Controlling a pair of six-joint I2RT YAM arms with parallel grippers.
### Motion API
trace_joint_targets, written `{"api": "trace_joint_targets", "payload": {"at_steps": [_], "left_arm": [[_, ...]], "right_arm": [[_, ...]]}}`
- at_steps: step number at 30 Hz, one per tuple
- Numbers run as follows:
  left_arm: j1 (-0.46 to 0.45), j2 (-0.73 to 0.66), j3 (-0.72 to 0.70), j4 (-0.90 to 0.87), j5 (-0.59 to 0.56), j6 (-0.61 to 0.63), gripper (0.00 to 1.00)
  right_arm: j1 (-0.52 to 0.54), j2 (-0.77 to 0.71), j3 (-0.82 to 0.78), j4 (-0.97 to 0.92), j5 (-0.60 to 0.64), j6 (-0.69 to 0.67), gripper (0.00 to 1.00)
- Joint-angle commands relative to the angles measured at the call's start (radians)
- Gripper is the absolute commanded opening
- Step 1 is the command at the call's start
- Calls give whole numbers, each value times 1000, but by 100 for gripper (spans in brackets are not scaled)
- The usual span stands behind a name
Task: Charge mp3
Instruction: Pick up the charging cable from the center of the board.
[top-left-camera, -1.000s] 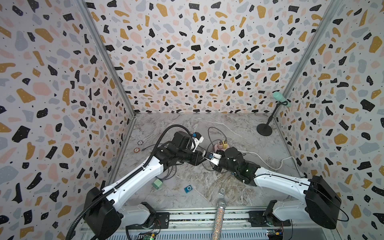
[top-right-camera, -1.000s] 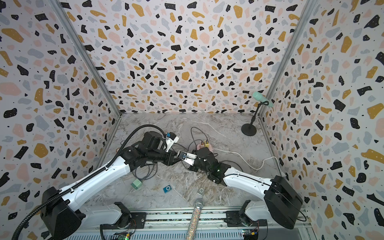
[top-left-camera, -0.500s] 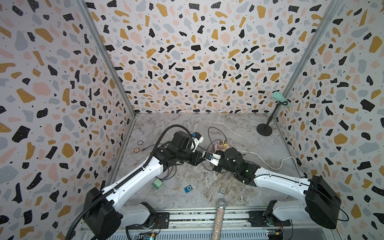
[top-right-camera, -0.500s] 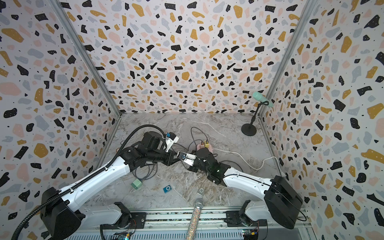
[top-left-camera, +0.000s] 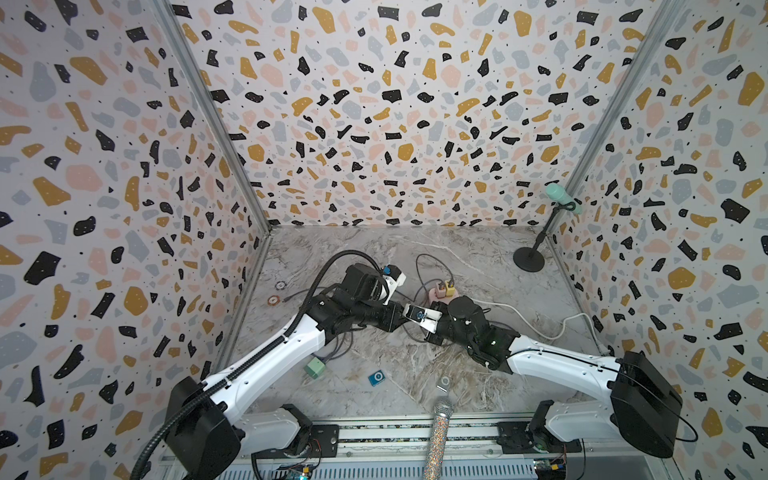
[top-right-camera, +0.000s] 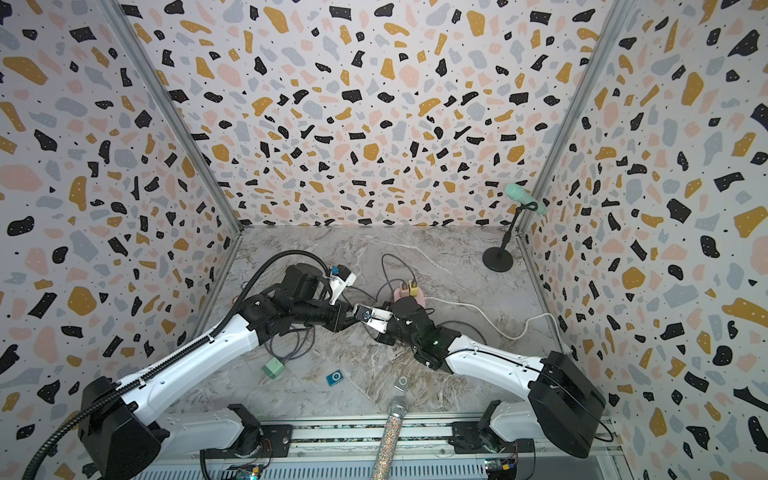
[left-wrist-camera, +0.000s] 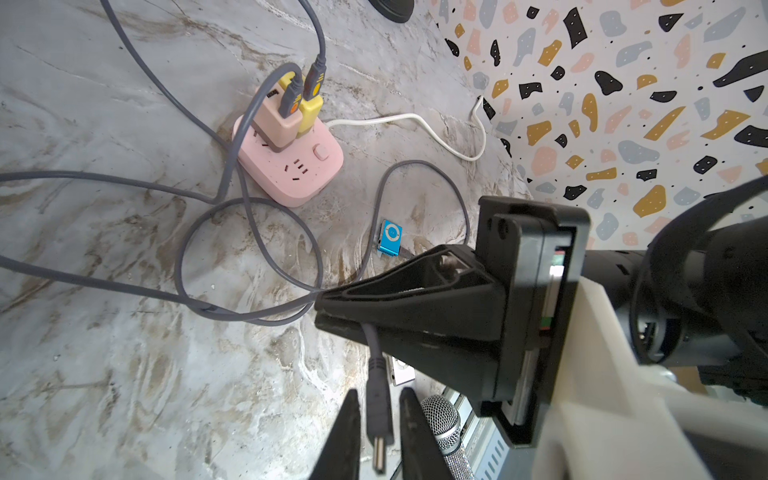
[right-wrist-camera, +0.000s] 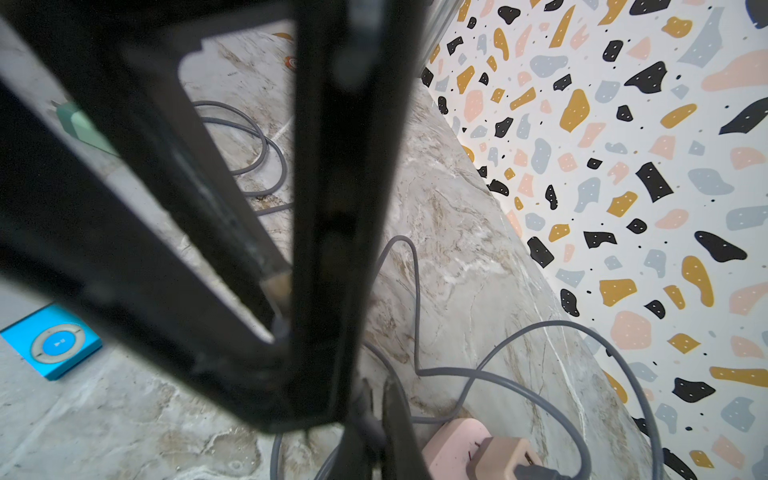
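The left gripper (left-wrist-camera: 378, 395) stands slightly open astride the plug (left-wrist-camera: 379, 419). Just past its tips the right gripper (left-wrist-camera: 332, 318), closed on the grey cable (left-wrist-camera: 371, 343), stands between it and the blue mp3 (left-wrist-camera: 390, 237) on the bench (left-wrist-camera: 124, 374); the pink power strip (left-wrist-camera: 291, 166) lies farther off.

Left tool (left-wrist-camera: 378, 397) slightly parted, right tool (left-wrist-camera: 319, 311) clamped tight, tips nearly meeting

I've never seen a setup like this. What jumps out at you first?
The speckled terrazzo walls wrap three sides. Mid-table, the left arm and right arm meet tip to tip at a grey cable, just in front of a pink power strip. A glittery microphone lies at the front edge.
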Motion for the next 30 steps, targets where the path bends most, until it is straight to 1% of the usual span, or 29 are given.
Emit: {"api": "trace_joint_targets", "payload": {"at_steps": [1,9,15,21,24,25,26,27,28,30], "left_arm": [[8,-23,-9,27,24,-3,20],[7,-15,-22,42,34,-7,18],[8,-13,-25,47,30,-14,14],[9,-33,-19,42,17,-26,14],[10,-36,-18,40,16,-27,10],[11,-36,-16,36,14,-27,10],[11,-37,-16,36,10,-27,9],[11,-40,-15,35,3,-28,9],[12,-45,-14,34,-6,-32,9],[17,-55,-9,41,-20,-43,8]], "right_arm": [[6,-29,2,-14,17,-5,0],[14,-21,4,-13,25,-10,0],[20,-17,2,-9,24,-18,0],[20,-15,-4,-7,26,-20,0],[20,-21,-7,0,31,-10,0],[20,-23,-8,9,41,2,5],[19,-25,-8,17,56,15,16],[20,-30,-9,27,75,38,34],[20,-36,-8,33,91,62,45],[17,-57,-8,45,112,115,56]]}}
